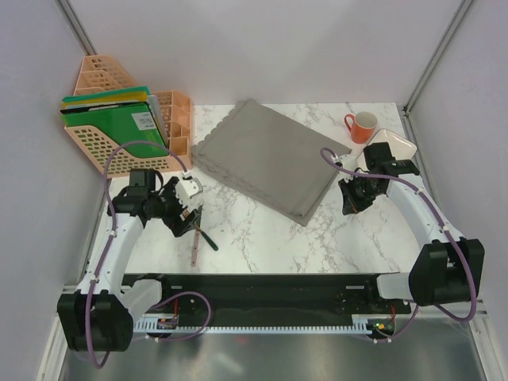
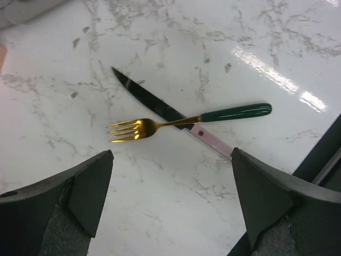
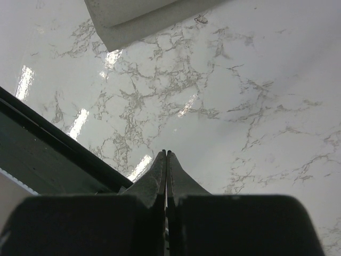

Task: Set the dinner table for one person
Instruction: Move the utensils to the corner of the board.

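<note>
A: Starting at the left, what stands on the dinner table (image 1: 262,238)?

B: A peach file rack (image 1: 119,131) with green folders fills the far left corner. Nearer, by the left edge, the fork (image 2: 186,121) and the knife (image 2: 149,97) lie crossed, with the fork's neck over the knife's blade.

A: And the left gripper (image 2: 171,160)?

B: It hangs just above the pair with its jaws spread wide and nothing between them.

A: So which step is this?

B: I judge it to be the cutlery pick-up, not yet begun. Nothing is laid out. The grey placemat (image 1: 270,159) lies askew across the middle toward the far edge, with nothing on it. The orange mug (image 1: 363,125) and the white plate (image 1: 393,143) sit in the far right corner.

A: Is the right gripper (image 3: 166,160) busy?

B: No. Its fingers are pressed together on nothing, low over bare marble near the right edge, short of the plate.

A: What does the next move call for?

B: Probably taking the fork first, since it lies on top. The jaws should come down astride the green handle, clear of the pink knife handle beside it, and close low against the marble. Both pieces are thin and flat, so a high grip would likely slip off. The placemat also looks to need squaring to the near edge.
</note>
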Action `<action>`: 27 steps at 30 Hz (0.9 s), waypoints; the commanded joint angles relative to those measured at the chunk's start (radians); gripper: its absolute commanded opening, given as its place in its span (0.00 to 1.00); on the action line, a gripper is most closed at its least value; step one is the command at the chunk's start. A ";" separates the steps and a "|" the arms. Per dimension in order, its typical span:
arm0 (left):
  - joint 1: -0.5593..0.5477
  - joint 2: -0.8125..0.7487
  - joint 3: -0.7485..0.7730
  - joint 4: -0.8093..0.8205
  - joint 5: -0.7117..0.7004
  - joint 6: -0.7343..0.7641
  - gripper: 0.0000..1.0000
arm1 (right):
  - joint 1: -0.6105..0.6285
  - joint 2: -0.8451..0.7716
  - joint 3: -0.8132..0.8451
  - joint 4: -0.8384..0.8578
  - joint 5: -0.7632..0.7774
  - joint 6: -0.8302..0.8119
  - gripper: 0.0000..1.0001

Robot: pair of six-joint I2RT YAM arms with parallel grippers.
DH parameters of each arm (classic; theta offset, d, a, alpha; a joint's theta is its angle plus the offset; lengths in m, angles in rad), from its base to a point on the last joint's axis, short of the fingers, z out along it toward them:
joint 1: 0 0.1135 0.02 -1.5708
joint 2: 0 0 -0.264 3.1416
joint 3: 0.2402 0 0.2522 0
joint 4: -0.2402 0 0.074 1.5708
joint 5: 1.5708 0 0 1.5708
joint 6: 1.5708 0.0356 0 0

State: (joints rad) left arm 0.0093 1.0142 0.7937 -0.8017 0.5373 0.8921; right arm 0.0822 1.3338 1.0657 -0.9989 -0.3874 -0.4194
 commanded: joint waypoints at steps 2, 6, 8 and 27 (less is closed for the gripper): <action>-0.057 0.055 0.016 -0.106 0.044 -0.028 0.99 | -0.001 0.016 -0.009 0.036 -0.018 -0.002 0.00; -0.097 0.083 0.003 -0.056 -0.003 -0.077 0.03 | -0.001 0.019 -0.013 0.045 -0.011 0.001 0.00; -0.129 0.084 -0.002 -0.036 -0.031 -0.107 0.02 | -0.001 0.022 -0.015 0.048 -0.016 0.004 0.00; -0.290 0.452 0.003 0.217 -0.140 -0.180 0.02 | -0.001 0.028 -0.018 0.054 -0.030 0.010 0.00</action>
State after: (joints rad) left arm -0.2771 1.4551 0.7895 -0.6518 0.4221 0.7296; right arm 0.0822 1.3697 1.0538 -0.9565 -0.3916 -0.4149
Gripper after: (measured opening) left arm 0.027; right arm 0.007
